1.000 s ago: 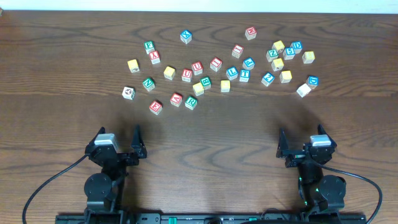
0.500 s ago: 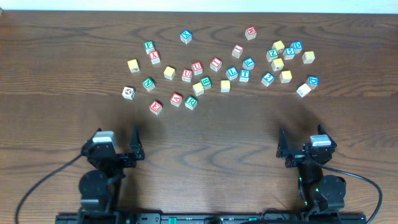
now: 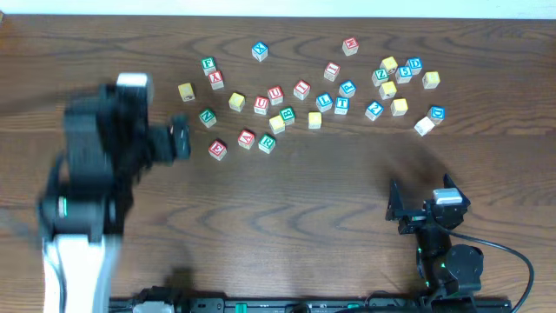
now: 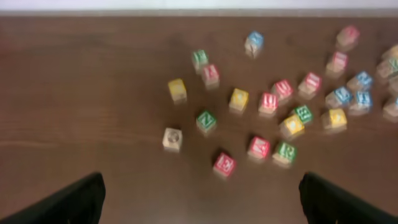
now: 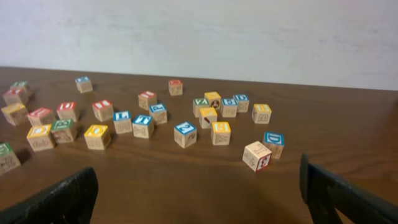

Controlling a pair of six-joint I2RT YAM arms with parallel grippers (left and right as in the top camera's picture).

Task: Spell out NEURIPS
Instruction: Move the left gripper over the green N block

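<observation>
1. Dark wooden table [image 3: 304,200] under a pale wall [image 5: 249,37]; lettered cubes [image 3: 314,119] scattered across the far half, none lined up into a word.
2. Looks like the very first step: fetching the N.
3. Above the table's left side, left gripper [image 4: 200,202] raised and blurred overhead, fingers spread wide, holding nothing.
4. Low by the front edge on the right, right gripper [image 5: 198,200] likewise wide and empty.
5. Toward the left end of the scatter, green N cube [image 4: 206,120], with a pale cube [image 4: 172,138] near its front-left.
6. On the scatter's front fringe, red E cube [image 4: 224,163] and green R cube [image 4: 285,151], a red cube [image 4: 259,147] between them; mid-scatter, what reads as a red U cube [image 4: 268,101]. Cannot make out I, P and S with confidence.
7. Next, probably: lower over N, straddle it without nudging the pale neighbour, close, carry to bare wood nearer the front edge, leaving room for six more.
</observation>
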